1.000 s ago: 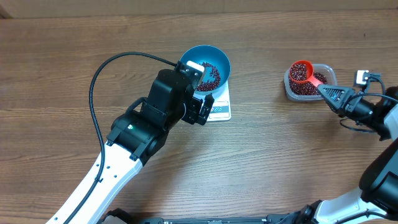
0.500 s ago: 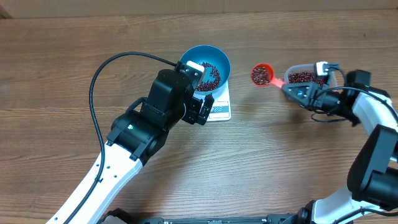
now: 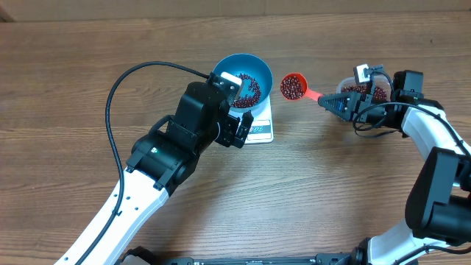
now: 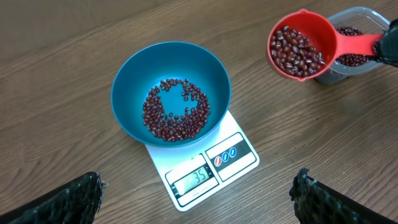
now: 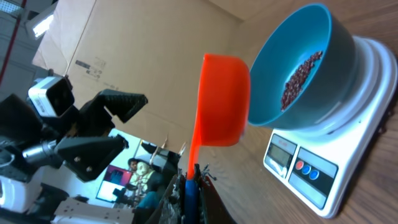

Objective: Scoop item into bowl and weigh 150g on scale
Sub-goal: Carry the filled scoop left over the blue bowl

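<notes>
Orange scoop [image 5: 221,102] beside bowl [image 5: 292,68] (on scale [image 5: 348,155]).

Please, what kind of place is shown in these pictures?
Probably a robotics lab, not a kitchen: a robot arm stands at a plain wooden table, large cardboard sheets stand beyond it, and someone seems to sit in the background.

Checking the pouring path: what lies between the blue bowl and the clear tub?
The red scoop, full of beans, held by the right gripper, over bare table. Overhead view shows it.
</notes>
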